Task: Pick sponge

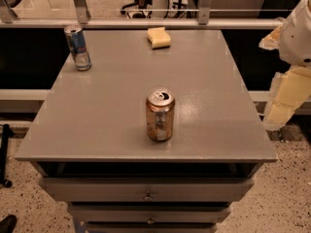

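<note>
Yellow sponge (159, 37) lies beyond upright copper can (160, 114); tool (278, 114) hangs beside table (97, 110).

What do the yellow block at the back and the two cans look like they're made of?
The pale yellow rectangular block looks like soft matte foam: rounded edges, slight curve. The copper-coloured can and slim blue-and-silver can seem glossy metal, tops glinting. The tool hangs right of the grey table, touching none.

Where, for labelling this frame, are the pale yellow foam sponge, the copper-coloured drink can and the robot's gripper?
Pale yellow foam sponge (159, 37): camera view, middle of its top.
Copper-coloured drink can (160, 115): camera view, middle of its side.
Gripper (284, 103): camera view, its cream-yellow body, right of the table (97, 110).
</note>
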`<state>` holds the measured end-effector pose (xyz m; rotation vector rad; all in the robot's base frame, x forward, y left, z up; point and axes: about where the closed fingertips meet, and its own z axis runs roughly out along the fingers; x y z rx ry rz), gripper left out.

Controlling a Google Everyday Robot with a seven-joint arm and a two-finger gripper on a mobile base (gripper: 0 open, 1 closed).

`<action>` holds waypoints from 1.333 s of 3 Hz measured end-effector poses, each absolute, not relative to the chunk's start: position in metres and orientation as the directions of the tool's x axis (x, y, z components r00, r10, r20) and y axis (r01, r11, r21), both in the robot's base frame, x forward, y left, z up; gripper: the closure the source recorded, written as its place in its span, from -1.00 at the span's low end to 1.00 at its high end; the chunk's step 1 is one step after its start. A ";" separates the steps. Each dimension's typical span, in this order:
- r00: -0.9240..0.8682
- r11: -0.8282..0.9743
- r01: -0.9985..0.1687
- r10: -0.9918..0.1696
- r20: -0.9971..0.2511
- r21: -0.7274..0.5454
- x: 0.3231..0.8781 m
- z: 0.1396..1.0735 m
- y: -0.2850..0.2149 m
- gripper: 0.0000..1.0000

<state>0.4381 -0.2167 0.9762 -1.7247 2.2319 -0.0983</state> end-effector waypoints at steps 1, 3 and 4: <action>-0.220 0.270 -0.930 -0.953 -0.209 -0.249 0.439 0.977 -0.216 -1.00; -0.180 0.335 -0.881 -0.890 -0.418 -0.333 0.549 0.951 -0.210 -1.00; -0.148 0.378 -0.854 -0.835 -0.530 -0.357 0.612 0.938 -0.198 -1.00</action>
